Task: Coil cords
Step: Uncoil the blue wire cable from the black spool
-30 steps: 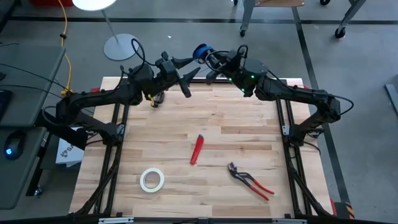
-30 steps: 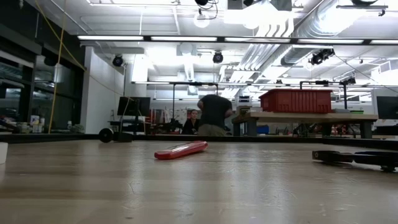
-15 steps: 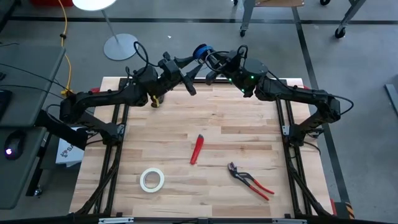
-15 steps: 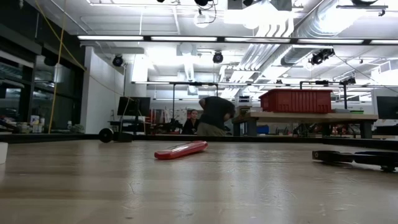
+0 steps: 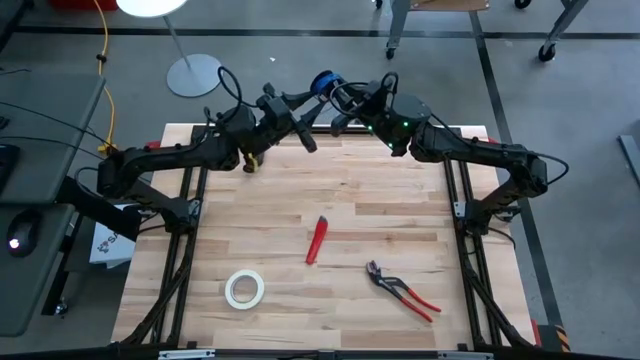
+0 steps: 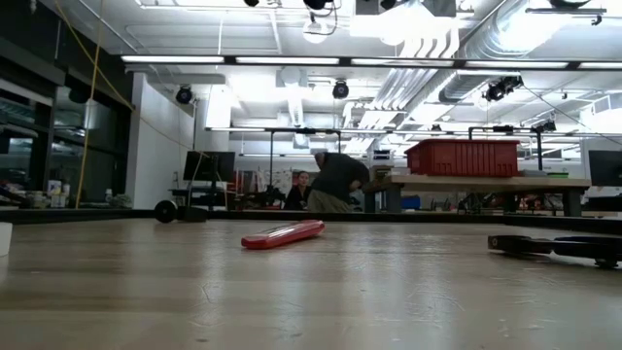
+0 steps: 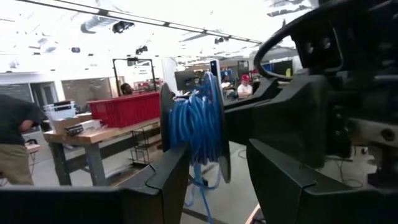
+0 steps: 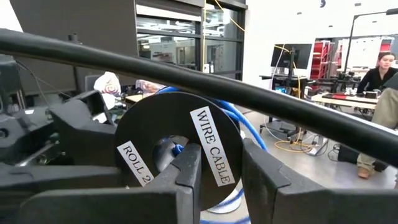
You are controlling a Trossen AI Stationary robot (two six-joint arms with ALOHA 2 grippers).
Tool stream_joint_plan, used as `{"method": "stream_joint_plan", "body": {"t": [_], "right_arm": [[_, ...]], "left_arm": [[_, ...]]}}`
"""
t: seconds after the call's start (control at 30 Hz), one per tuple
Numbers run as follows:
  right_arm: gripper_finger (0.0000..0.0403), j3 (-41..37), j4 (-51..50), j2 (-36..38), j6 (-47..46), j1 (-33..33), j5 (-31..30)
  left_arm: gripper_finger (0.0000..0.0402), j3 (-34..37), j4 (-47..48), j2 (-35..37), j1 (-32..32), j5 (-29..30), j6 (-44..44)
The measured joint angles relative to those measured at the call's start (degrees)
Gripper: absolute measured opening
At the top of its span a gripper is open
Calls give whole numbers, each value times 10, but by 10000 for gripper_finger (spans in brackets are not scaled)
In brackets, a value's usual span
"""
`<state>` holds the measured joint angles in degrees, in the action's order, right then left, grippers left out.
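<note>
- The left gripper [image 5: 303, 120] is raised past the far edge of the wooden tabletop [image 5: 380, 230], jaws parted just short of the spool.
- The small black round spool [image 5: 322, 83] wound with blue wire [image 7: 194, 127] is clamped by the right gripper [image 8: 216, 163].

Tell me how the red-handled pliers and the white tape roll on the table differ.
The red-handled pliers are long and thin, with dark jaws; the white tape roll is a round ring with an open centre. The pliers lie toward the right arm's side of the table, the tape roll toward the left arm's side. Both lie flat on the wooden table, near its front edge, away from both grippers.
</note>
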<state>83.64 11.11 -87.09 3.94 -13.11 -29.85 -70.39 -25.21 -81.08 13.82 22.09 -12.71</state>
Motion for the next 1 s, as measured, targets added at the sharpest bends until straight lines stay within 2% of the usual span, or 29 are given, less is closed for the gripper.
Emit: {"method": "stream_joint_plan", "body": {"t": [0.57,0.7,0.93,1.0], "right_arm": [[64,0,5,2,-6,-1,-5],[64,0,5,2,-10,0,-5],[64,0,5,2,-9,0,-1],[64,0,5,2,-9,0,-1]], "left_arm": [[146,0,-82,-40,6,-9,6],[110,0,-82,-40,6,-8,1],[13,0,-81,-40,5,-26,21],[6,0,-81,-40,5,-30,34]]}}
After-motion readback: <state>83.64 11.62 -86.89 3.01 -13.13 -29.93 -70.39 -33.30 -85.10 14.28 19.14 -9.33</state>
